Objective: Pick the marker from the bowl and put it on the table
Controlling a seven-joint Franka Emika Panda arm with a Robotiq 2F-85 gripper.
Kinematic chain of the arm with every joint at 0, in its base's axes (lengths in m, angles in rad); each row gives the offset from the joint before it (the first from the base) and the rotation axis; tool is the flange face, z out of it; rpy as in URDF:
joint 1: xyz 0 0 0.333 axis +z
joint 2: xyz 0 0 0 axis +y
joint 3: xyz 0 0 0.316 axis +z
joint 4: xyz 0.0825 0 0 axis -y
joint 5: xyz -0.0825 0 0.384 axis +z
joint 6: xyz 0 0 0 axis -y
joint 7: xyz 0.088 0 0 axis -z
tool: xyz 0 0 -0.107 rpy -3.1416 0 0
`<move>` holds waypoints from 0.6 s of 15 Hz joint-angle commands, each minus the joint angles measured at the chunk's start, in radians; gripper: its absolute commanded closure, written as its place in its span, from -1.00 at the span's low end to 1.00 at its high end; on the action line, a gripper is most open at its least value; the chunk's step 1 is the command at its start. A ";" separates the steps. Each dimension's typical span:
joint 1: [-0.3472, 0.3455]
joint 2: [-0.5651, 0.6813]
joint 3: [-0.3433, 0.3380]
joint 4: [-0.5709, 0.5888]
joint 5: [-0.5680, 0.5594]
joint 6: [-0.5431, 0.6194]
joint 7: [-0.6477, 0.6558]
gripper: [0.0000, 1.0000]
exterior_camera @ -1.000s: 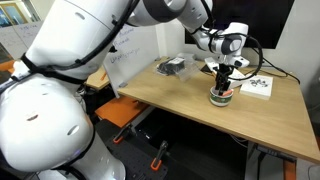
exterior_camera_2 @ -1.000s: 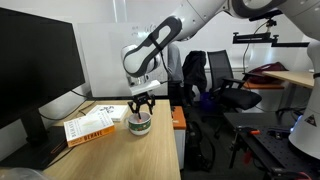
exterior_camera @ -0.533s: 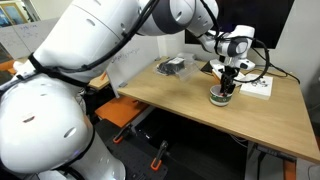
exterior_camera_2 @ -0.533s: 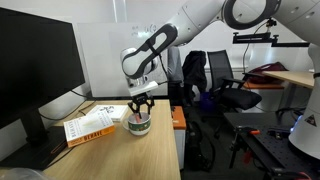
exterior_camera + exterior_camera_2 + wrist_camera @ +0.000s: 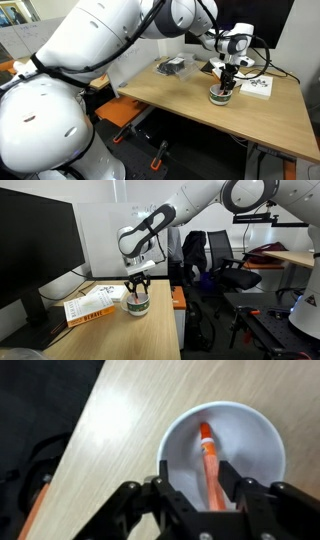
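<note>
The small pale bowl [image 5: 255, 430] stands on the tan table [image 5: 170, 95] and shows in both exterior views [image 5: 221, 97] [image 5: 136, 306]. The red-orange marker [image 5: 208, 460] lies inside it, leaning against the wall. My gripper [image 5: 196, 468] is open and reaches down into the bowl, with one finger on each side of the marker and small gaps between them. In both exterior views the gripper [image 5: 226, 84] [image 5: 137, 290] hangs straight over the bowl and hides only part of the marker.
White books [image 5: 92, 306] [image 5: 257, 86] lie beside the bowl. A grey object [image 5: 173, 67] sits farther along the table. A whiteboard [image 5: 135, 55] leans at the table's edge. A dark monitor [image 5: 35, 250] stands at one end, and office chairs [image 5: 215, 265] stand beyond.
My gripper has shifted slightly and dropped a little lower into the bowl. The bowl has shifted slightly, and the books have not moved.
</note>
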 commanded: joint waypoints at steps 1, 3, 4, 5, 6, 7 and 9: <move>0.007 0.003 -0.003 0.029 0.000 -0.032 -0.048 -0.27; 0.005 0.020 0.003 0.052 0.003 -0.036 -0.066 -0.28; 0.006 0.027 0.005 0.061 0.003 -0.037 -0.074 -0.27; 0.005 0.034 0.011 0.066 0.005 -0.028 -0.087 -0.20; 0.002 0.040 0.019 0.070 0.007 -0.017 -0.112 -0.14; 0.004 0.047 0.020 0.071 0.004 0.000 -0.126 -0.07; 0.004 0.065 0.024 0.079 0.002 0.030 -0.153 0.10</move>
